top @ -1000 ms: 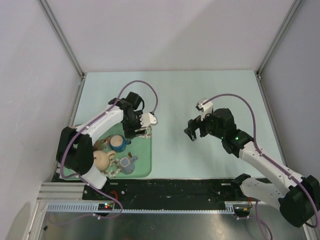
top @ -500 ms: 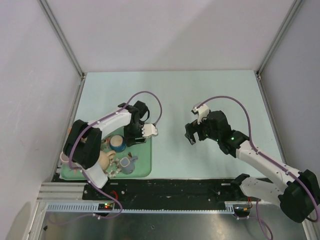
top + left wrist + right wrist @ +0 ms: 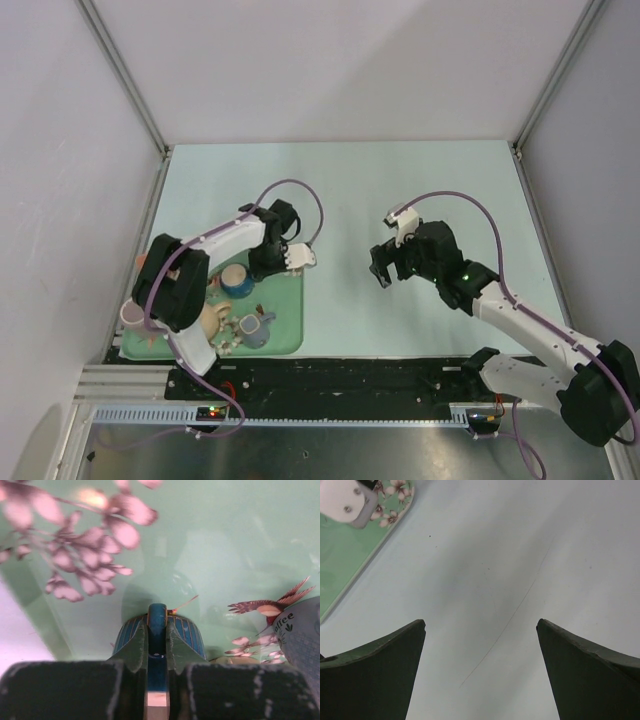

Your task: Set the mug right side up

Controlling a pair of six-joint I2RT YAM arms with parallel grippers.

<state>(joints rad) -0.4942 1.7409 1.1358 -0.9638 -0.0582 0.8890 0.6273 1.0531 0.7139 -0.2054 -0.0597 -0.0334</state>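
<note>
Glossy green floral tray (image 3: pixel 288 312): left fingers (image 3: pixel 132 652) clamped on ribbed blue mug (image 3: pixel 186 629) handle; right fingers (image 3: pixel 375 670) apart.

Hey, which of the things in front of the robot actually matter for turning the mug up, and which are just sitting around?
In the job:
- blue mug, gripped by its handle
- left gripper, shut on that handle

Just lying about:
- grey mug
- beige mug
- pink mug
- floral tray
- right gripper, open, holding nothing
</note>
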